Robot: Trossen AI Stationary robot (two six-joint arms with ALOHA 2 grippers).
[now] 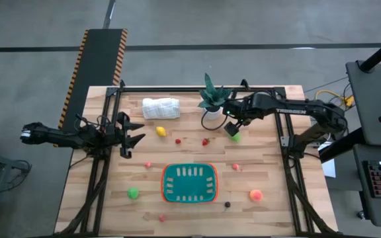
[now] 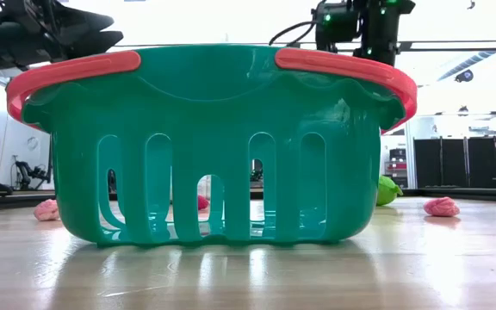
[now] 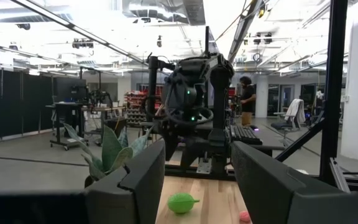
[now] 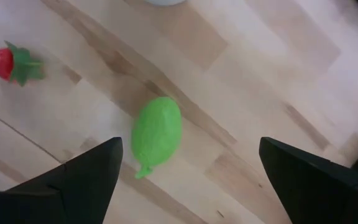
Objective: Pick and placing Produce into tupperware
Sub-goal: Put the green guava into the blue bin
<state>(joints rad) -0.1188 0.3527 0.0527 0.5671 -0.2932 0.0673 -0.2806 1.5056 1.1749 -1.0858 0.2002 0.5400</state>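
Observation:
The tupperware point(image 1: 189, 182) is a teal container with slotted walls and an orange-red rim, standing near the table's front middle; it fills the low view point(image 2: 213, 146). Small produce lies scattered on the table: a light green piece point(image 1: 235, 137), a yellow one point(image 1: 161, 131), a strawberry point(image 1: 205, 141), a green one point(image 1: 133, 192), an orange-pink one point(image 1: 256, 195) and a dark one point(image 1: 227, 204). My right gripper point(image 1: 232, 129) is open, pointing down, just above the light green piece point(image 4: 156, 132), which lies on the wood ahead of the fingers point(image 4: 86, 180). My left gripper point(image 1: 134, 135) is open and empty at the left edge.
A potted green plant point(image 1: 210, 102) stands just behind my right gripper. A rolled white cloth point(image 1: 161, 108) lies at the back. Small red and pink pieces point(image 1: 148, 164) point(image 1: 235, 166) lie around the container. A person stands in the room beyond the table point(image 3: 248, 99).

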